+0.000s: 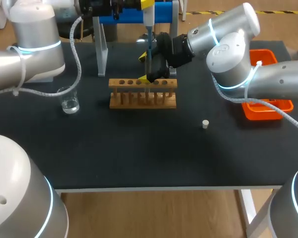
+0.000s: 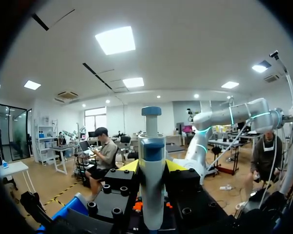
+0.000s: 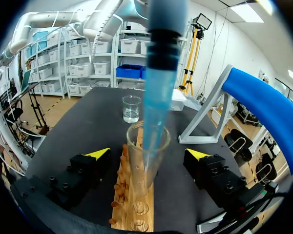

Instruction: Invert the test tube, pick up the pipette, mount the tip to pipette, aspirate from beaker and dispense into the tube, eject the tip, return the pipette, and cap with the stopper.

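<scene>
Our left gripper (image 2: 154,166) holds the white and blue pipette (image 2: 151,131) tight, straight up over the long wooden rack (image 1: 143,100). The pipette's see-through blue tip (image 3: 155,97) pokes down into the clear glass test tube (image 3: 141,185), which stands in the rack. Our right gripper (image 3: 148,154) is wide, one finger each side of the tube, not touching it. The small glass beaker (image 1: 69,102) and little white stopper (image 1: 205,124) sit apart on the black bench (image 1: 139,153).

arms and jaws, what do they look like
Both the left arm and right arm are rounded silver-white segments with glowing cyan rings at the joints. A white cable runs loosely along each. The jaws are black blocks with bright yellow tips.
</scene>
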Tool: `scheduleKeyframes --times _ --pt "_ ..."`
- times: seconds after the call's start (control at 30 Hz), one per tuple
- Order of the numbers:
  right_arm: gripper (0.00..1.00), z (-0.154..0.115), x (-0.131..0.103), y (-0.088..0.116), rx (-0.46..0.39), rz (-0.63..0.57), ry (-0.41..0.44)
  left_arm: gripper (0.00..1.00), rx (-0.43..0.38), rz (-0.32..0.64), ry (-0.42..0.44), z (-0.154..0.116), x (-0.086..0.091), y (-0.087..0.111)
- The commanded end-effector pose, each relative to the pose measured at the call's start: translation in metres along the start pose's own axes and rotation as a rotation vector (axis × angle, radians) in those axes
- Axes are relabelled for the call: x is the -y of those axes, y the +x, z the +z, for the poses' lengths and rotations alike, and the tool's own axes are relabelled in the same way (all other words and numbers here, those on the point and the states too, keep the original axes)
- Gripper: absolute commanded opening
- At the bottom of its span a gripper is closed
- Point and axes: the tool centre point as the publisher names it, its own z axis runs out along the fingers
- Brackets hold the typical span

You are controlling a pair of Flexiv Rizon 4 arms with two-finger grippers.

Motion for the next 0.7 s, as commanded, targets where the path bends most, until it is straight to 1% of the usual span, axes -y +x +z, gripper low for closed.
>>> scheduleKeyframes --times 0.03,0.37,0.7 --pt "1.00 -0.0010 -0.0005 -0.0007 -0.004 0.000 0.003 0.00 0.003 -0.001 0.003 -0.0013 -0.0007 0.0021" --pt "1.00 -0.0010 -0.0005 -0.0007 -0.004 0.000 0.003 0.00 0.007 -0.006 -0.001 -0.0030 -0.0034 0.0046" --pt "1.00 -0.0010 -0.0005 -0.0007 -0.004 0.000 0.003 0.00 0.003 0.007 -0.012 -0.0024 -0.0077 0.0059"
